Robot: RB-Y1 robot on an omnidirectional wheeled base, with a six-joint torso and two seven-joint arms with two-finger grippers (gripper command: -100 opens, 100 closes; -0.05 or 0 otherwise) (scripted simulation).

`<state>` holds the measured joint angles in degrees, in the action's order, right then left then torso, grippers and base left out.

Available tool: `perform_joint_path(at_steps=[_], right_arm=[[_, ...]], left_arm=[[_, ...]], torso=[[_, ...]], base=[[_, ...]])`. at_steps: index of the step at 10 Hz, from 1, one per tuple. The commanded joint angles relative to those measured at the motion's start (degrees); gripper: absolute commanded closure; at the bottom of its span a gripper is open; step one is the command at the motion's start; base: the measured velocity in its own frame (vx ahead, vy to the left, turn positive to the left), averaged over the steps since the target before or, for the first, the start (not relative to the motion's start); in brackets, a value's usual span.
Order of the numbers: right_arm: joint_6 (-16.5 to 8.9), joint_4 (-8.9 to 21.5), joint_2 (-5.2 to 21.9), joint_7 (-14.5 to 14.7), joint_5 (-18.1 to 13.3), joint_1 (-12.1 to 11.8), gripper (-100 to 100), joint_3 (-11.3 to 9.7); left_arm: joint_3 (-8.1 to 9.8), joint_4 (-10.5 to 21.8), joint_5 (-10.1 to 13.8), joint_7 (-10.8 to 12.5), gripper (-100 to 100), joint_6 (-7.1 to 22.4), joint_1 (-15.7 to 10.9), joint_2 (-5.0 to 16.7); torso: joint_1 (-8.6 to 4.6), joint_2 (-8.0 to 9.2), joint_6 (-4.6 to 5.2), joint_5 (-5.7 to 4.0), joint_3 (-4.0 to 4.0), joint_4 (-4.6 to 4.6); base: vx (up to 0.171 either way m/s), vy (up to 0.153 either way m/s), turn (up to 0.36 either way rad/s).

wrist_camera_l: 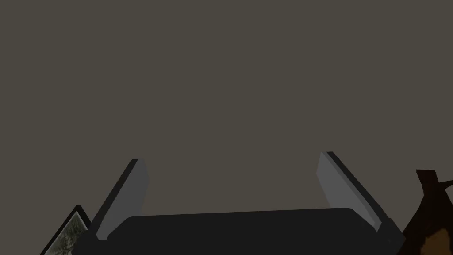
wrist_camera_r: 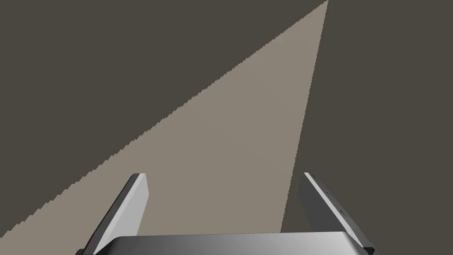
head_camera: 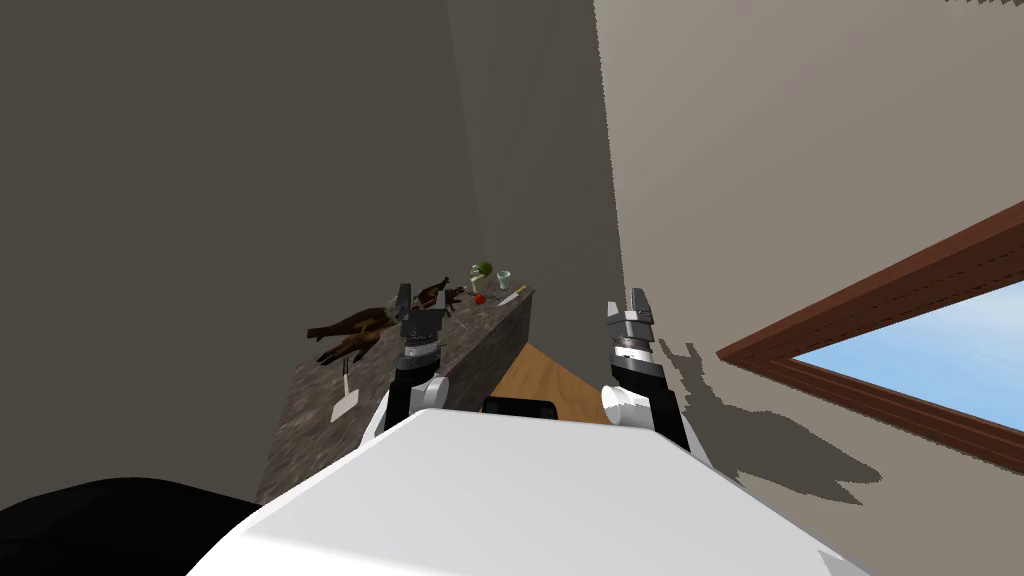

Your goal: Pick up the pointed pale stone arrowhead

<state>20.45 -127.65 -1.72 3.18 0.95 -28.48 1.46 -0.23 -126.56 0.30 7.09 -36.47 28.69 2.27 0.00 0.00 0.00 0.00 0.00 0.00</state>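
A grey speckled stone counter runs away from me on the left. On its near part lies a flat pale pointed piece with a thin stem; I cannot tell whether it is the arrowhead. A small pale sliver lies at the counter's far end. My left gripper hangs open above the counter's middle, beside dark brown bird-like figures, with nothing between its fingers. My right gripper is open and empty off the counter's right side, facing a wall corner, its fingers spread.
At the counter's far end stand a green ball, a small clear cup and a red item. A brown figure sits close beside my left gripper. A wood floor shows right of the counter; a framed window lies further right.
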Motion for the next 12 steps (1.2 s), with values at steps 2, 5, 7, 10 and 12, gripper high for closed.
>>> perform_joint_path(at_steps=[2,5,7,10,12], right_arm=[[0.0,0.0,0.0,0.0,0.0,0.0,0,0.0],[0.0,0.0,0.0,0.0,0.0,0.0,0,0.0],[0.0,0.0,0.0,0.0,0.0,0.0,0,0.0],[0.0,0.0,0.0,0.0,0.0,0.0,0,0.0],[0.0,0.0,0.0,0.0,0.0,0.0,0,0.0]], left_arm=[[-0.12,-0.2,1.7,0.6,-100,4.0,-1.0,3.3],[-0.18,-0.2,3.4,1.1,-100,8.2,-2.1,5.5],[-0.2,-0.2,4.5,1.4,-100,11.0,-2.8,6.6],[-0.2,-0.2,5.6,1.8,-100,14.9,-3.5,7.7],[-0.18,-0.2,6.9,2.1,-100,18.4,-4.4,8.9]], torso=[[-0.09,0.06,0.01,-0.02,0.03,0.01],[-0.12,0.08,0.01,-0.03,0.05,0.02],[-0.11,0.07,0.0,-0.03,0.04,0.02],[-0.08,0.04,0.0,-0.02,0.02,0.01],[-0.1,0.05,0.0,-0.02,0.03,0.01]], base=[[-0.031,-0.048,-0.014],[-0.025,-0.037,-0.006],[-0.015,-0.026,-0.006],[-0.011,-0.022,-0.007],[-0.017,-0.028,-0.01]])
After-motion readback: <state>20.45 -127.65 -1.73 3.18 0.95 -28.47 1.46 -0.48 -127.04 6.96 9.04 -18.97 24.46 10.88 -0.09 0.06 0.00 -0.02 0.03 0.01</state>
